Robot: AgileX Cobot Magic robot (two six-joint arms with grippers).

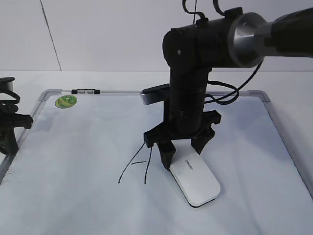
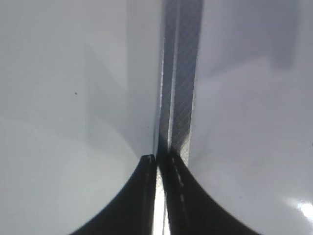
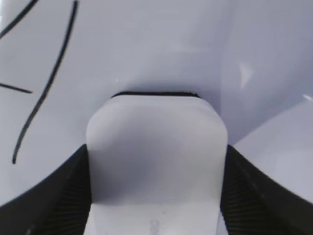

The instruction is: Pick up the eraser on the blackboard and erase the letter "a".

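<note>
The white eraser [image 1: 198, 181] lies flat on the blackboard [image 1: 88, 147], right of centre. My right gripper [image 1: 182, 154] points straight down over the eraser's far end. In the right wrist view its fingers [image 3: 156, 161] press against both long sides of the eraser [image 3: 156, 122]. Thin black strokes of a tall capital "A" [image 1: 139, 164] lie just left of the gripper and also show in the right wrist view [image 3: 46, 88]. No small letter "a" shows in any view. My left gripper [image 1: 9, 144] is shut and empty over the board's left frame [image 2: 181, 73].
A round green sticker [image 1: 66, 101] and a small black-and-white clip [image 1: 85, 91] sit at the board's far left corner. The silver frame [image 1: 288, 142] runs along the right side. The right arm's black body stands over the board's middle.
</note>
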